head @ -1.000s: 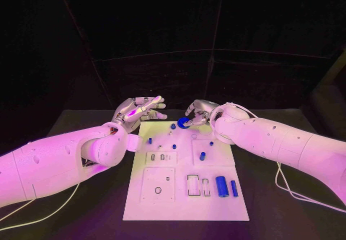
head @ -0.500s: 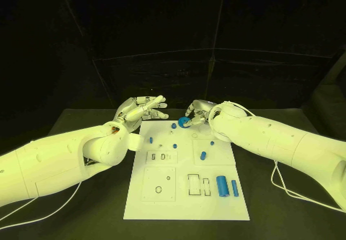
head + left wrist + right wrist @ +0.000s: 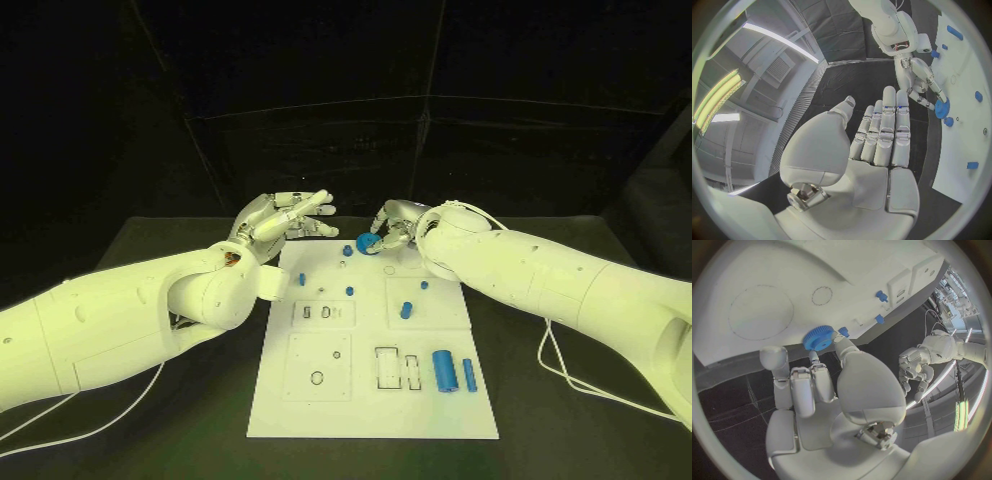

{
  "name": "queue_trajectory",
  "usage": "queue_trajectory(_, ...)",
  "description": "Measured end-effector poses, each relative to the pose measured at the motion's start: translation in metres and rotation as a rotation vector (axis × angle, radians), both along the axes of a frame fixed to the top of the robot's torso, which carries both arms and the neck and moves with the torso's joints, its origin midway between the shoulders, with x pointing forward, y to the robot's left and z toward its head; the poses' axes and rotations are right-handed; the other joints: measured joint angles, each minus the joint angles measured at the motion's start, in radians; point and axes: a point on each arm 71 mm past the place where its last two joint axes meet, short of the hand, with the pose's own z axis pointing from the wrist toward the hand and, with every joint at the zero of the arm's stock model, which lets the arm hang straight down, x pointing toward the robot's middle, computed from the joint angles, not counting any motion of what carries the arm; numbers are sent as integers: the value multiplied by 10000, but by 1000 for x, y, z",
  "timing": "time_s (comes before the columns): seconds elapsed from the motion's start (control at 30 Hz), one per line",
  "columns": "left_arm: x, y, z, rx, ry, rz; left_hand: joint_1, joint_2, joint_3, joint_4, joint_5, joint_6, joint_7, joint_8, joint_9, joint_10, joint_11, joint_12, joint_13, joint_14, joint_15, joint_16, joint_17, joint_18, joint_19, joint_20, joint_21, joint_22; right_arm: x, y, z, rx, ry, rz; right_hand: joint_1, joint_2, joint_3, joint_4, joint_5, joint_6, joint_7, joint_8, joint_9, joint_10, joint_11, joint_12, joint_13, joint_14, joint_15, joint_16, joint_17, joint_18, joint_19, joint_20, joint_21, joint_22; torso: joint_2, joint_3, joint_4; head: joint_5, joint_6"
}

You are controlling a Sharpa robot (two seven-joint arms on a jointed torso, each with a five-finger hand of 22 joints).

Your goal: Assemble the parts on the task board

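The white task board lies in the middle of the black table. My right hand hovers over the board's far end and pinches a blue gear between its fingertips. My left hand hangs open beside the board's far left corner, fingers straight and together, holding nothing. Small blue pegs stand on the board's far half, and a short blue cylinder stands in a raised square. Two long blue cylinders lie at the near right.
Black rectangular slots and an oval hole mark the board's near half. Circular outlines are drawn on the board under the right hand. A white cable trails over the table at the right.
None of the parts has moved. My right hand still holds the gear over the far end; my left hand has barely shifted.
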Motion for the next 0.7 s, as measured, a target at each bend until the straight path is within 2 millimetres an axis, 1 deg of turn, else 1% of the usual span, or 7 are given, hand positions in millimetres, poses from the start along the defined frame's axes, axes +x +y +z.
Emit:
queue_trajectory(0.1,0,0,0,1,9,-10,0,0,0,0,0,0,0,0,0,0,0,0,0,0,0,0,0,0,0,0,0,0,0,1,0,13,41,-2,3,16,0,0,0,0,0,0,0,0,0,0,0,0,0,0,0,0,0,0,0,0,0,1,0,0,-1)
queue_trajectory(0.13,0,0,0,2,12,-12,0,0,0,0,0,0,0,0,0,0,0,0,0,0,0,0,0,1,0,0,0,0,0,2,0,15,54,0,-44,63,0,0,-1,0,0,0,0,0,0,0,0,0,0,0,0,0,0,0,0,0,0,1,0,0,-12)
queue_trajectory(0.23,0,0,0,6,25,-17,0,0,0,0,0,0,0,0,0,0,0,0,0,0,0,0,0,0,0,0,0,0,1,3,-1,24,98,1,-44,63,0,0,-1,0,0,0,0,0,0,0,0,0,0,0,0,1,0,0,0,0,0,1,1,1,-23)
queue_trajectory(0.3,0,0,0,8,32,-22,0,0,0,0,0,0,0,0,0,0,0,0,0,0,0,0,0,0,0,0,0,1,1,3,-1,20,127,-11,8,115,0,0,-1,0,0,0,0,0,0,0,0,0,0,0,0,1,0,0,0,1,0,0,1,13,-50)
queue_trajectory(0.53,0,0,0,12,48,-31,0,0,0,-57,0,0,0,0,0,0,0,0,0,0,0,0,10,0,0,0,0,1,2,4,-2,-14,198,-52,50,156,-28,28,-6,0,0,0,13,0,0,0,0,0,0,0,0,0,0,0,0,8,0,0,1,47,-88)
queue_trajectory(0.63,0,0,0,13,54,-34,0,0,0,-57,0,0,0,0,0,0,0,0,0,0,0,0,10,0,0,0,0,2,3,4,-2,-33,223,-59,159,264,-28,28,-20,90,-41,98,28,0,0,0,0,0,0,0,-1,1,0,0,0,27,0,0,1,54,-98)
queue_trajectory(0.7,0,0,0,13,57,-38,0,0,0,-57,0,0,0,0,0,0,0,0,0,0,0,0,9,0,0,0,0,2,3,4,-1,-50,222,-65,263,368,-28,28,-114,207,-53,136,27,0,0,0,0,0,0,0,-1,1,0,0,0,34,0,1,0,60,-95)
